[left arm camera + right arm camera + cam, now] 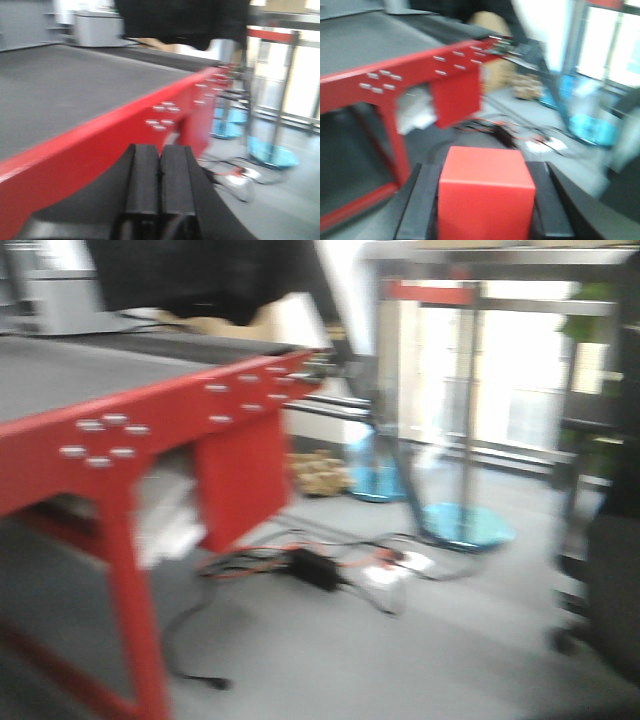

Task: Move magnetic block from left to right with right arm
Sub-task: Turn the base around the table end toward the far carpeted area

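Right wrist-mounted view: right claw [486, 220] pinches the magnetic block [486, 192]; left claw [160, 172] pressed together.

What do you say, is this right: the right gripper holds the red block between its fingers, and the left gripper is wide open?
Only the last part is wrong. The left gripper is shut, not wide open: the left wrist view shows its two black fingers pressed together with nothing between them. The rest stands: the right gripper holds the red block between its fingers.
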You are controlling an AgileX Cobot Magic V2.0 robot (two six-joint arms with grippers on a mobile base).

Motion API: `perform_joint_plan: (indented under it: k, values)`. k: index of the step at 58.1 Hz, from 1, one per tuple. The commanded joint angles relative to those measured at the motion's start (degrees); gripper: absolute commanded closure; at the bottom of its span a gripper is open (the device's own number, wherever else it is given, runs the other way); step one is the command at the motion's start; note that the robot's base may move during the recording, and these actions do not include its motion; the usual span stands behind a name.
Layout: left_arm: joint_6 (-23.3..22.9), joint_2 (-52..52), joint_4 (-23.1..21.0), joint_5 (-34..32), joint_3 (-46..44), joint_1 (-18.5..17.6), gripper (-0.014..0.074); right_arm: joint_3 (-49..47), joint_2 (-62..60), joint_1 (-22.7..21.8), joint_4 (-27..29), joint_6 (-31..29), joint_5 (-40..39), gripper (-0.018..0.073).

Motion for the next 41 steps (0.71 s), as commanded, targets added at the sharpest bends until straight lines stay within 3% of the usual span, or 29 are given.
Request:
perform_joint_plan:
  k: [1, 41]
  values:
    - [-0.4, -0.6, -0.3, -4.6, 0.4, -0.3, 0.0722, -1.4, 1.2, -0.3, -0.5, -0.5, -5.2, 0.0313]
    - [-0.4, -0.6, -0.3, -4.6, 0.4, -0.3, 0.0722, -1.4, 1.2, -0.3, -0.5, -0.5, -5.2, 0.0313]
